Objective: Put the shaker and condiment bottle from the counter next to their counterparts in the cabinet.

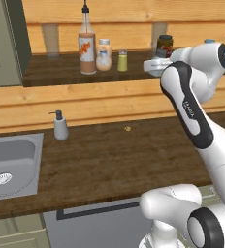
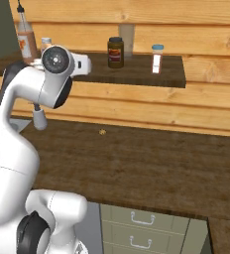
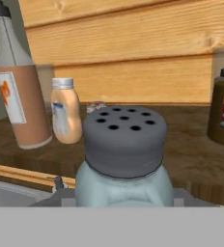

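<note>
Item one: the shaker (image 3: pixel 123 159), pale blue with a grey perforated cap. I see it close up in the hand view, sitting right at the gripper, whose fingers I read as clamped on it; the finger tips themselves are hidden behind its body. It is raised to the level of the cabinet shelf (image 1: pixel 61 72).

Item two: the condiment bottle (image 1: pixel 87 46), tall, orange-brown sauce, white-orange label, dark nozzle. It stands upright on the shelf, toward the left, near the grey-green door (image 1: pixel 0 43).

Item three: the squat peach bottle (image 1: pixel 104 54) with white cap, just beside the condiment bottle on its right.

Item four: the yellow-green shaker (image 1: pixel 122 61), upright, just right of the peach bottle.

Item five: a dark jar (image 2: pixel 115 52), further right on the shelf, and a small white container with a blue cap (image 2: pixel 157 58) near the shelf's right end.

Item six: the counter (image 1: pixel 119 155), dark wood grain, carrying a white pump dispenser (image 1: pixel 60 126) beside the steel sink (image 1: pixel 12 167).

Item seven: my arm (image 1: pixel 189 106), reaching up toward the shelf.
</note>
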